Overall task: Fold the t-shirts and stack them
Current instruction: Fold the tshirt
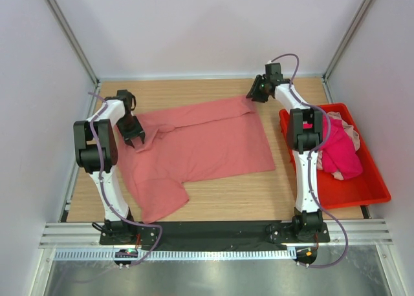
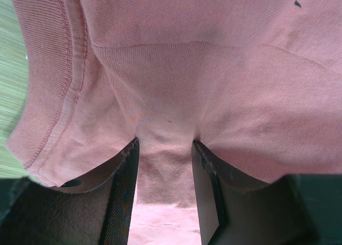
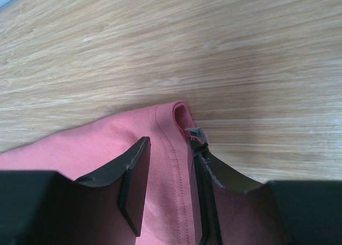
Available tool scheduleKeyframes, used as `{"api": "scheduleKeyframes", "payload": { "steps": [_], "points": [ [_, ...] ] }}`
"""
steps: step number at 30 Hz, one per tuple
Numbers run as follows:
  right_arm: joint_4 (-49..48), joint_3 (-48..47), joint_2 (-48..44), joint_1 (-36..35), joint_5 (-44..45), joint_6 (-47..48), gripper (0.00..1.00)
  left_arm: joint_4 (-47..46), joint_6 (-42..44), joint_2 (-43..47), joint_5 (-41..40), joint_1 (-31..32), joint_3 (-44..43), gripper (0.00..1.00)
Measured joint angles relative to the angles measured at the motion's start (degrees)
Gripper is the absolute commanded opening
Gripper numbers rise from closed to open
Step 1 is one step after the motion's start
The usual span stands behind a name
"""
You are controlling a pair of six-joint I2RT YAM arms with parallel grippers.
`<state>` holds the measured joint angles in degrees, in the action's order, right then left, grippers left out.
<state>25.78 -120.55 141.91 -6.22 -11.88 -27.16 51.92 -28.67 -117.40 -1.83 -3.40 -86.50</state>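
A large salmon t-shirt [image 1: 200, 144] lies on the wooden table with its far side folded over. My left gripper [image 1: 136, 143] is pressed down on its left part near the collar; in the left wrist view the jaws [image 2: 164, 140] stand apart, with a ridge of the salmon cloth [image 2: 214, 68] bunched between them. My right gripper [image 1: 253, 92] is at the shirt's far right corner. Its jaws [image 3: 168, 138] straddle the stitched hem of the corner [image 3: 80, 154] with gaps on both sides, so it is open. A magenta t-shirt [image 1: 339, 150] and a pale pink one [image 1: 349, 125] lie crumpled in the bin.
A red plastic bin [image 1: 362, 196] stands at the right side of the table, beside the right arm. Bare wood [image 1: 259, 192] shows in front of the shirt. White walls and metal posts close in the table on three sides.
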Motion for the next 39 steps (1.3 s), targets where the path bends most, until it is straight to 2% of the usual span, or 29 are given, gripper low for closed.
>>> {"api": "scheduleKeyframes", "payload": {
  "steps": [11,13,18,20,27,31,33,38,39],
  "points": [
    [0.1,-4.5,3.4,-0.2,-0.1,1.0,0.34,0.0,0.5,0.0,0.1,0.0,0.1,0.45],
    [0.2,-5.0,3.7,-0.2,-0.1,1.2,0.29,0.0,0.5,0.0,0.1,0.0,0.1,0.45],
    [0.9,-5.6,4.1,-0.4,0.9,1.9,0.06,0.0,0.5,0.0,0.2,0.0,0.1,0.45],
    [1.4,-5.9,4.1,-0.4,1.5,2.1,0.01,0.0,0.6,0.0,0.2,0.0,0.1,0.45],
    [2.0,-8.5,4.1,-0.4,4.4,3.8,0.01,0.0,0.6,-0.1,0.1,0.0,0.2,0.45],
    [1.7,-9.9,4.4,-0.4,4.2,4.6,0.02,0.0,0.7,-0.2,0.1,0.0,0.2,0.45],
    [1.7,-10.6,4.8,-0.4,4.0,4.7,0.2,0.0,0.7,-0.2,0.1,0.0,0.2,0.46],
    [3.2,-11.0,5.2,-0.3,5.2,4.8,0.42,0.0,0.7,-0.2,0.3,0.0,0.1,0.48],
    [4.4,-11.8,5.5,-0.3,6.0,4.9,0.43,0.1,0.7,-0.2,0.4,0.0,0.0,0.48]
  ]
}}
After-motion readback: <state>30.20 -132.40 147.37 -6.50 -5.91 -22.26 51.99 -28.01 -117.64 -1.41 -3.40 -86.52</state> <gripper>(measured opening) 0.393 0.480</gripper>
